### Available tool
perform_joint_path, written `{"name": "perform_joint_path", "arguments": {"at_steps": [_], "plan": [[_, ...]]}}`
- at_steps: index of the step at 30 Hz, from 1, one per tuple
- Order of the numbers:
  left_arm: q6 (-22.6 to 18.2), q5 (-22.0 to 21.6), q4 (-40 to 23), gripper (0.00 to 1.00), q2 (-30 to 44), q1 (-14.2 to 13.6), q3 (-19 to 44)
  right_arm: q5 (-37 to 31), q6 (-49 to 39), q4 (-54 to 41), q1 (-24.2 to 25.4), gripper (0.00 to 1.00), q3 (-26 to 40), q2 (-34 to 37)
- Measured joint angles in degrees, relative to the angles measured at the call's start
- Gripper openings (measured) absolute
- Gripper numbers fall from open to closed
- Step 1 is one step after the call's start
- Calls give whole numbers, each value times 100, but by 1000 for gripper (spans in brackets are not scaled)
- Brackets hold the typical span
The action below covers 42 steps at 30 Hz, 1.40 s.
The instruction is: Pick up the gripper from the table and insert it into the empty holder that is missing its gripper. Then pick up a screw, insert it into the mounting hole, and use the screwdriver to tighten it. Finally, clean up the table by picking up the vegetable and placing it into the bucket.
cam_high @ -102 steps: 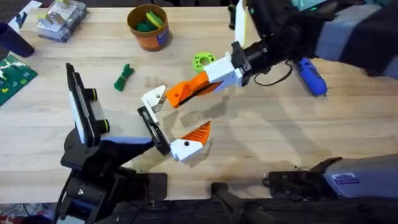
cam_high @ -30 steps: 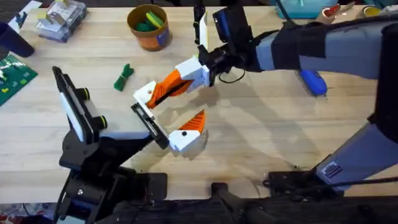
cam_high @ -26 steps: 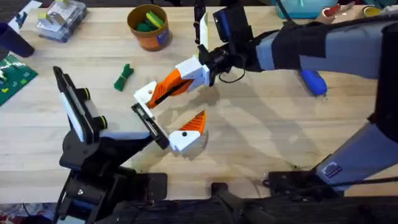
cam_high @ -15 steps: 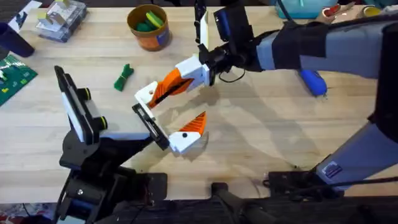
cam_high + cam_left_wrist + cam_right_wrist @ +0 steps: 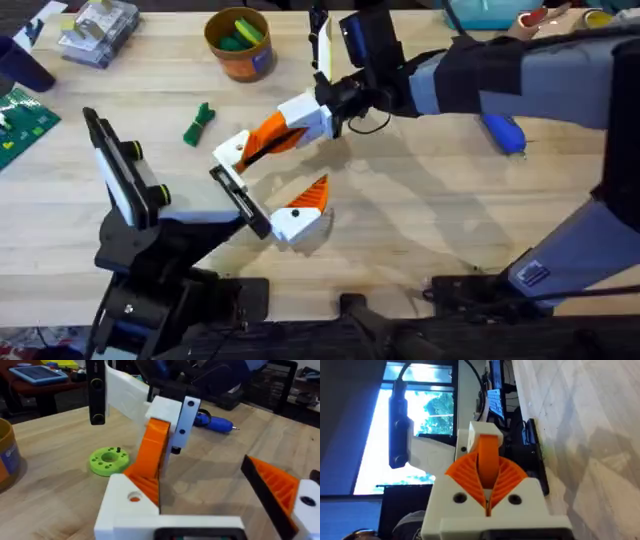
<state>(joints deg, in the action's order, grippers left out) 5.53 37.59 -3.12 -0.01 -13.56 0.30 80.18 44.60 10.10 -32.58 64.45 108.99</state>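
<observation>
Reaching up from the lower left of the table, the left arm's gripper [image 5: 272, 180] stands spread wide and holds nothing. One side carries an orange ribbed finger [image 5: 312, 196] on a white base. The other side ends in the holder [image 5: 228, 158], a bare white bracket with a small hole.

At that bracket is the right gripper [image 5: 258, 146], its arm stretched across from the right side of the table. Its two orange ribbed pads [image 5: 510, 477] are closed on the gripper [image 5: 489, 457], an orange wedge with a white block at its far end. The wedge's end lies against the holder, and in the left wrist view orange shows through the bracket's hole. Whether it is fully seated I cannot tell.

Just beyond, the left wrist view shows a lime-green round dish with holes [image 5: 107, 460] lying flat on the wood, a small dark screw [image 5: 118, 450] standing in it.

To the left of the holder, the dark green vegetable [image 5: 199, 122] lies on the bare table, well apart from the bucket. Far to the right, the blue screwdriver [image 5: 503, 130] lies partly under the right arm.

At the far edge stands the orange-yellow bucket [image 5: 240, 62], upright, with a green piece and a yellow piece inside. In the far left corner sits a clear plastic box [image 5: 98, 28] with small items in it that are too small to identify.
</observation>
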Motion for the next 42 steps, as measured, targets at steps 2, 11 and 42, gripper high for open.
{"name": "perform_joint_path", "arguments": {"at_steps": [2, 11, 42], "plan": [[10, 0, 1, 995, 0, 0, 0, -2, 0, -2, 1, 10, 1, 0], [7, -3, 1, 995, 0, 0, 0, 5, 5, -4, 0, 56, -1, 0], [-36, 478, -12, 995, 0, -98, 0, 84, 15, 154, -413, 980, 2, 0]]}}
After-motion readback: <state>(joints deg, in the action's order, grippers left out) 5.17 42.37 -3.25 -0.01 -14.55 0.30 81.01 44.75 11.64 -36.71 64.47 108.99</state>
